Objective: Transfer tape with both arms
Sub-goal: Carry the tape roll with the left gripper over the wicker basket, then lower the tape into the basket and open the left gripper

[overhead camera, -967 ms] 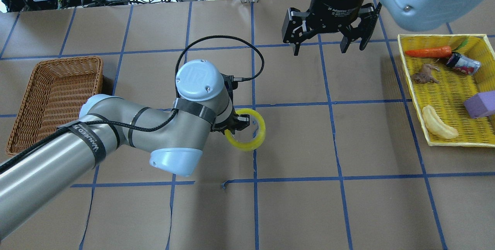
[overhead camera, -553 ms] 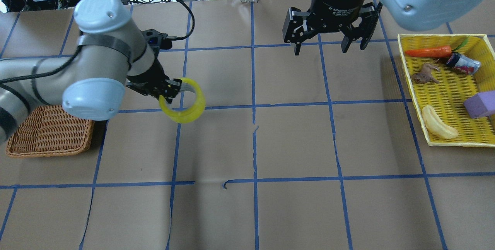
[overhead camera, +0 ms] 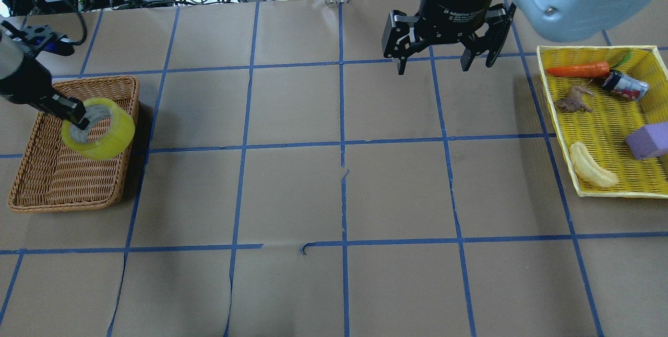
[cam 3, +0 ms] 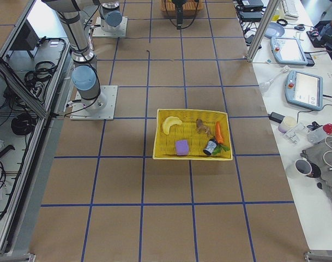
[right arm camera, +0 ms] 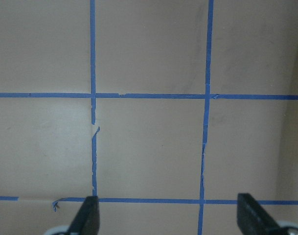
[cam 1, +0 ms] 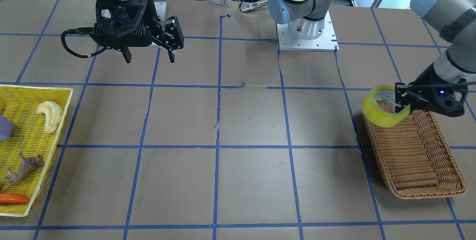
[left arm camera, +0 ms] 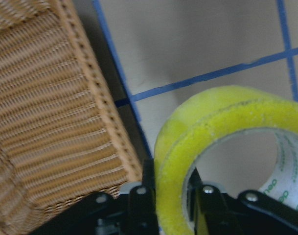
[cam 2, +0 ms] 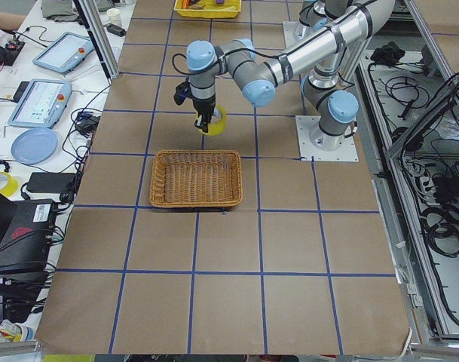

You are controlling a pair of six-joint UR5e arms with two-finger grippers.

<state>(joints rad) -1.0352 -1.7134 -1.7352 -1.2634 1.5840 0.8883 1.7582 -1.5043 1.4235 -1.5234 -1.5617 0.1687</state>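
The yellow tape (overhead camera: 104,133) is a translucent roll with a white printed core. My left gripper (overhead camera: 75,117) is shut on its wall, one finger inside the ring and one outside. It holds the roll in the air over the right side of the brown wicker basket (overhead camera: 57,180). The tape (cam 1: 379,113), left gripper (cam 1: 403,102) and basket (cam 1: 416,165) also show in the front-facing view. In the left wrist view the tape (left arm camera: 212,127) hangs by the basket's rim (left arm camera: 97,103). My right gripper (overhead camera: 433,68) is open and empty above the far middle of the table, and shows in the front-facing view (cam 1: 150,60).
A yellow mesh tray (overhead camera: 600,118) at the right edge holds a pale banana toy (overhead camera: 589,169), an orange carrot (overhead camera: 576,70), a purple block (overhead camera: 647,140), a small can and a brown animal toy. Brown paper with blue tape lines covers the table.
My left arm has carried the tape from the middle of the table leftward to over the wicker basket. My right gripper has stayed in place, open.
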